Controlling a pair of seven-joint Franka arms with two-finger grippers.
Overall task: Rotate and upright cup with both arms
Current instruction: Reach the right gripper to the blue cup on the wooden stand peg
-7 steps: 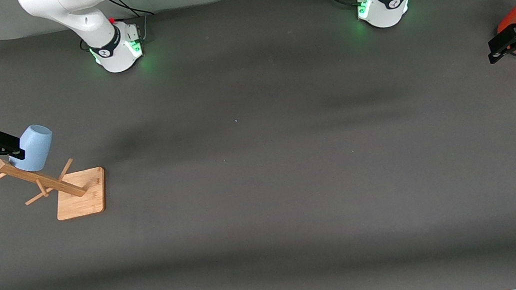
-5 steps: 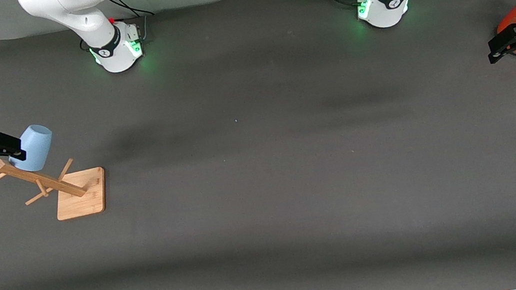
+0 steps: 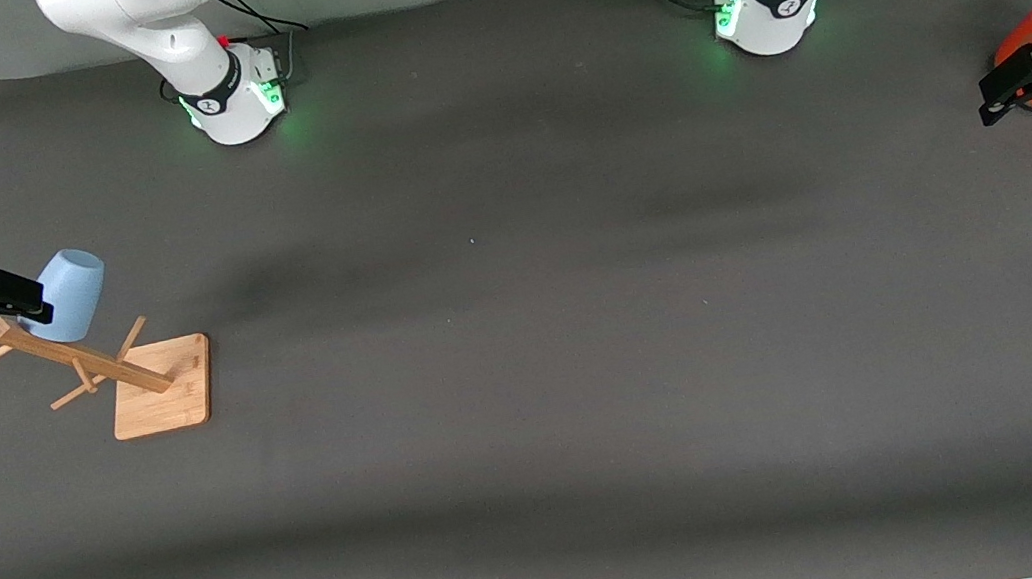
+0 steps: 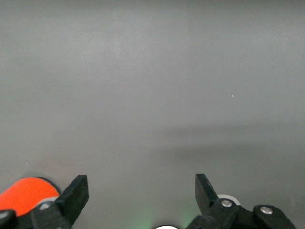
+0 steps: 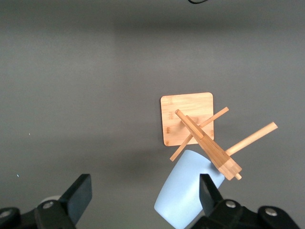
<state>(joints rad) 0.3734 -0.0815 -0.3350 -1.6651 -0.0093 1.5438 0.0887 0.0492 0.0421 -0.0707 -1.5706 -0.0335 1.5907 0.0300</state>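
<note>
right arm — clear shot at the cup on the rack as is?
Probably yes. The right end effector is open well above the cup, which hangs on the wooden rack; both fingers are still high above it. The rack's pegs sit close.

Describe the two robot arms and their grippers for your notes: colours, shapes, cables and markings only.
Both arms are white and rounded, with dark grey joint bands. The bases of the two other arms at the back glow green, bear a small dark logo and a red button, and trail black cables. The right gripper and left gripper are black with two flat, angular jaws; silver screws show in the wrist views.
</note>
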